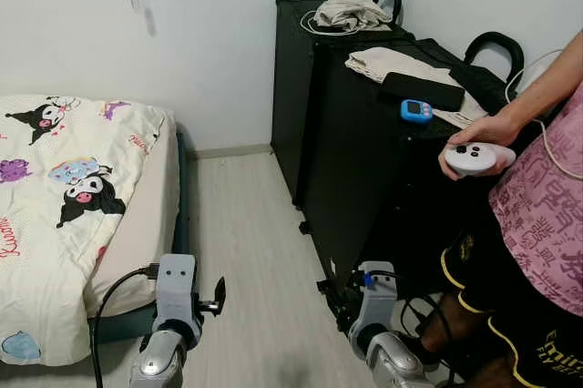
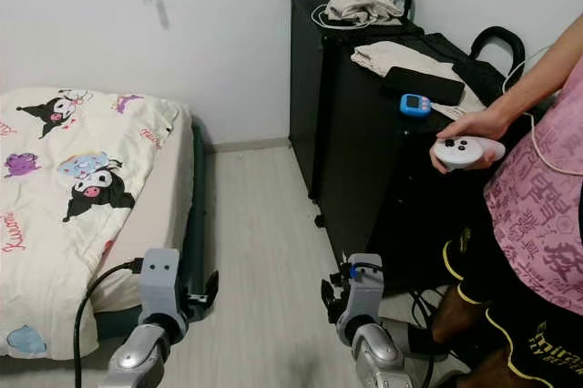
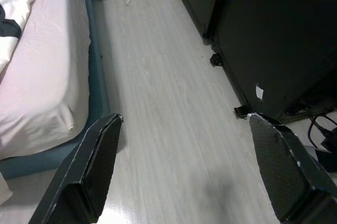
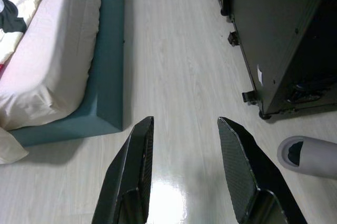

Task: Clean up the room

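Note:
Both arms hang low over a pale wood floor [image 1: 246, 251] between a bed and two black cases. In the left wrist view my left gripper [image 3: 184, 119] is open wide, with only floor between its fingers. My right gripper [image 4: 185, 121] is open too and holds nothing. A crumpled beige garment [image 1: 351, 7] with a white cable lies on the far case. On the near case [image 1: 364, 169] lie a folded cream cloth [image 1: 392, 65], a flat black item [image 1: 422, 89] and a small blue device [image 1: 416, 111]. A grey slipper [image 4: 308, 155] rests on the floor by the case's foot.
The bed [image 1: 64, 188], with a cartoon-print quilt and a teal frame [image 4: 108, 77], fills the left side. At the right stands a person in a pink shirt whose hand holds a white controller [image 1: 475, 158]. Black cables [image 3: 324, 134] lie by the near case. White walls close the far end.

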Tool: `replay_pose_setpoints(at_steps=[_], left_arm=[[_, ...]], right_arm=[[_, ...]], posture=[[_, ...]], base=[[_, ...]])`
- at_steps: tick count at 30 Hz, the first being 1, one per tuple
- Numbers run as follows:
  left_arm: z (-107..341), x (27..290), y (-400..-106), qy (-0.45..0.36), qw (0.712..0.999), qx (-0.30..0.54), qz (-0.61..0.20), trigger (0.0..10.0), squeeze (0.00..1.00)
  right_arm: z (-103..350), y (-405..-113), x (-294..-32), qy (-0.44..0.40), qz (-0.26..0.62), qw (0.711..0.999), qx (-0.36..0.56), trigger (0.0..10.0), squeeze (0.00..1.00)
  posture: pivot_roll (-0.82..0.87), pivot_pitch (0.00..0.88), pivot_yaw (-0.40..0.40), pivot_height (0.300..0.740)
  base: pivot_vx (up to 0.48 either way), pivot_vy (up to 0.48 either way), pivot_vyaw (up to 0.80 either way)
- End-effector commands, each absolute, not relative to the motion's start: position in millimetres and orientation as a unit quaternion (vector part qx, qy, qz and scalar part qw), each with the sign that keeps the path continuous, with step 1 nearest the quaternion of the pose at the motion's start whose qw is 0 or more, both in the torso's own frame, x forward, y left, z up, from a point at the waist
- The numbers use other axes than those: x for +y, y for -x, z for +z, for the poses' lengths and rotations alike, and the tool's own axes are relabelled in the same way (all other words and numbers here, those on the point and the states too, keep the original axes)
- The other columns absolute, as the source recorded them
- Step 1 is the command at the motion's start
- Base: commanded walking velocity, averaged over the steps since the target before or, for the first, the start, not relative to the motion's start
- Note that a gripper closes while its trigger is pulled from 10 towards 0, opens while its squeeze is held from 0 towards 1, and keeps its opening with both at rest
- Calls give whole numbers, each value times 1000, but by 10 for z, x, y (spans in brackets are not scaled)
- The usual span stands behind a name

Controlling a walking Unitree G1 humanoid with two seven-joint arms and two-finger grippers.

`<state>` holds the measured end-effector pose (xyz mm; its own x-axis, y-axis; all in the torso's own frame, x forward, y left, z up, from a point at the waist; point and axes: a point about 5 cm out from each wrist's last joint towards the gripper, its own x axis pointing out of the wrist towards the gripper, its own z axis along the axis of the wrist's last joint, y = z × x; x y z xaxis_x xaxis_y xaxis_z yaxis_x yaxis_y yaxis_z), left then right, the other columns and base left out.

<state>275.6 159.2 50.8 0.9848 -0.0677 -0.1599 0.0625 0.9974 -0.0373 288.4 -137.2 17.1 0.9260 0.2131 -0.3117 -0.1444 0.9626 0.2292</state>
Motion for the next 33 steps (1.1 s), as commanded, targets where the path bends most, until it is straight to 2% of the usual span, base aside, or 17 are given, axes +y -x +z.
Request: replay_pose_setpoints(at_steps=[1, 12, 33], left_arm=[[519, 1594, -2746, 10, 997, 73, -38, 10000, 0], [538, 1576, -2755, 12, 997, 65, -45, 10000, 0], [561, 1582, -2773, 19, 997, 53, -44, 10000, 0]], right_arm=[[149, -2866, -1391, -99, 90, 976, 174, 10000, 0], [154, -2870, -1386, -98, 90, 976, 172, 10000, 0], [166, -2883, -1390, -97, 91, 977, 169, 10000, 0]], posture=[[-33, 120, -45, 740], [-36, 117, -42, 740], [-37, 113, -42, 740]], base=[[0, 0, 0], [0, 0, 0], [352, 0, 0]])
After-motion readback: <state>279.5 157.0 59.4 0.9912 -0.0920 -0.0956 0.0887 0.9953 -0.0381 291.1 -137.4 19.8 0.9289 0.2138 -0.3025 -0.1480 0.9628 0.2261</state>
